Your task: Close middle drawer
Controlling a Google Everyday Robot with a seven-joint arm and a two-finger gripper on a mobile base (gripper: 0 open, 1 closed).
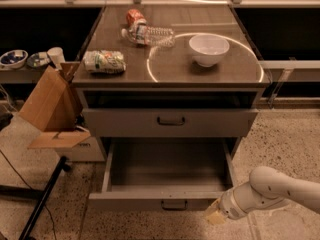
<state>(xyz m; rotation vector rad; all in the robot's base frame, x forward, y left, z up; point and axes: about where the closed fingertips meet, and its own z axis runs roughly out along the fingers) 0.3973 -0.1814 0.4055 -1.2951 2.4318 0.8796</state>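
Note:
The middle drawer (150,201) is pulled far out of the grey cabinet. Its low front panel carries a small dark handle (174,204), and its deep plain tray (167,166) holds nothing that I can see. My gripper (216,215) is low at the drawer's front right corner, just right of and slightly below the front panel. It sits on the end of the white arm (272,191) that reaches in from the right. Above, the taller-fronted drawer (170,122) is pushed in. The lowest drawer is out of view.
On the cabinet top are a white bowl (209,49), a plastic bottle (150,35), a red can (134,17) and a green-white packet (104,62). A cardboard box (50,106) and a black stand leg (42,199) are on the left.

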